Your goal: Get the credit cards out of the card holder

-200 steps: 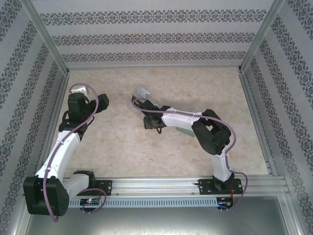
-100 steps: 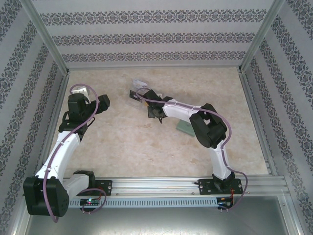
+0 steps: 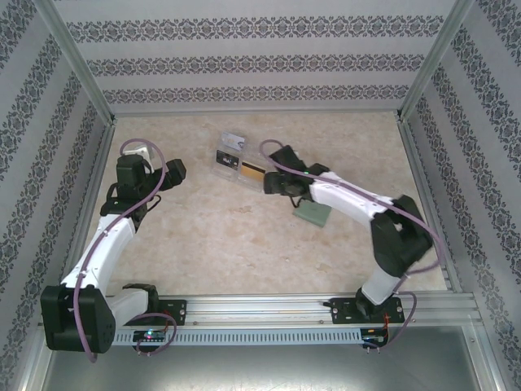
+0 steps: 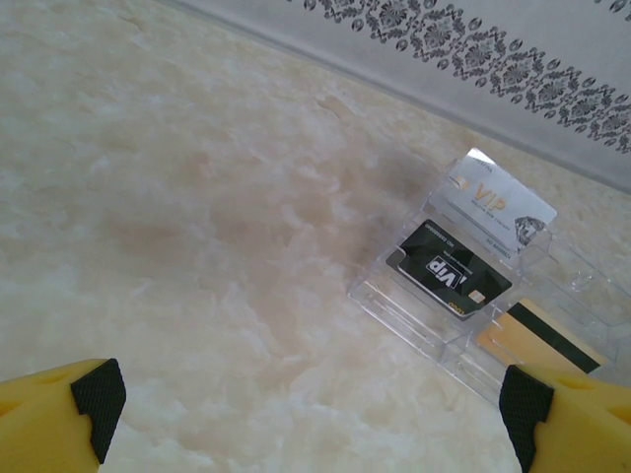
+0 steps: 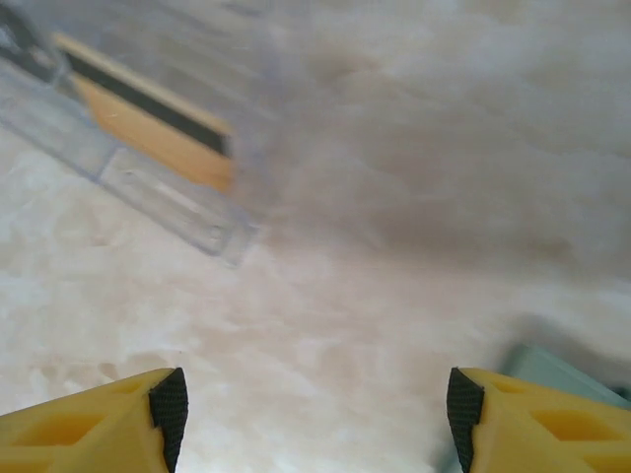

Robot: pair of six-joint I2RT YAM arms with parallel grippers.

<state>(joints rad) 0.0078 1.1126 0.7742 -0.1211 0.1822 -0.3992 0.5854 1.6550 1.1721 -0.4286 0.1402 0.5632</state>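
Three credit cards lie in a clear compartment box (image 3: 234,158): a white card (image 4: 493,202), a black card (image 4: 449,269) and a gold-orange card (image 4: 542,340) with a dark stripe, also seen as the gold card (image 5: 148,123). The pale grey-green card holder (image 3: 313,214) lies flat on the table to the right of the box, partly under the right arm; most of the holder (image 5: 557,379) shows. My right gripper (image 3: 271,183) (image 5: 315,404) hangs open and empty between box and holder. My left gripper (image 3: 169,172) (image 4: 311,409) is open and empty, left of the box.
The table is pale marbled stone (image 3: 212,244) inside patterned walls with metal posts (image 3: 85,77). Bare tabletop lies between the two arms and in front of the holder.
The right arm has swung back to the right, off the clear box, uncovering the cards in it and most of the holder. The box now lies flat. The left arm has barely moved.
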